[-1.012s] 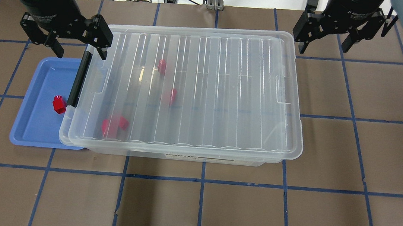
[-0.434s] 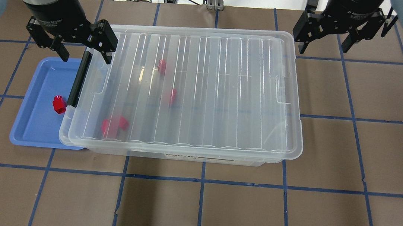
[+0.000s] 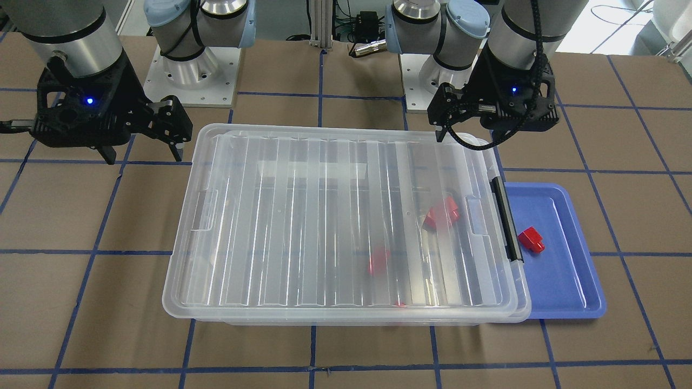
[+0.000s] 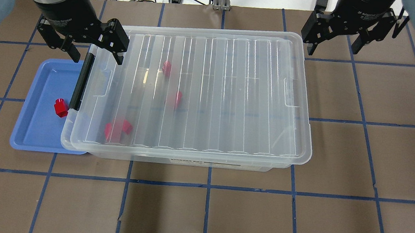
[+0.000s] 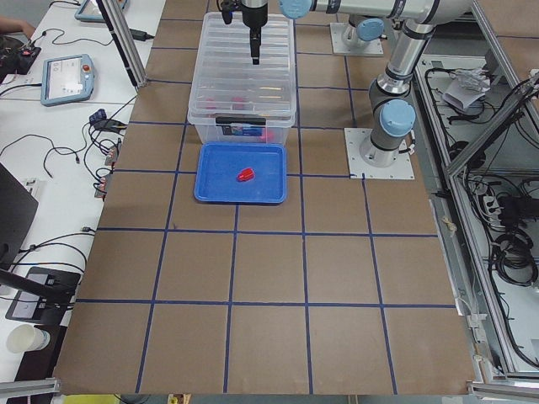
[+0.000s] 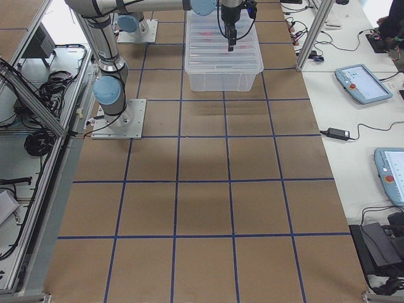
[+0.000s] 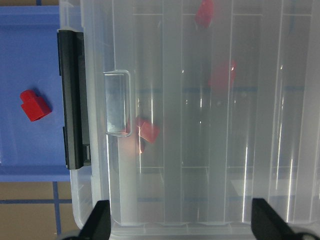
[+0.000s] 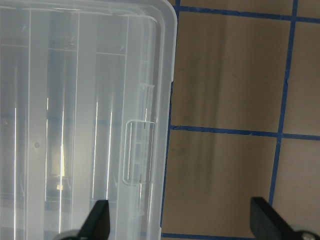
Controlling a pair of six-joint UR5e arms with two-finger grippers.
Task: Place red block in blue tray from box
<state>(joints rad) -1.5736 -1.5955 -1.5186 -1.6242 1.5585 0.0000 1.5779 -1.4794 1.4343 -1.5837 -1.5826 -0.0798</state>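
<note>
You see one red block (image 4: pixel 60 107) lying by the blue tray (image 4: pixel 36 129)'s box-side edge; the clear box (image 4: pixel 232 96) is lidded, holding more.

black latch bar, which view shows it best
Left wrist-mounted: the latch bar is large, close and unblocked. Overhead and front-facing show it whole but smaller, exterior left shows it tiny; the other two miss it.

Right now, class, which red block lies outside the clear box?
The red block on the blue tray, beside the black latch; the others show blurred through the lid of the box.
</note>
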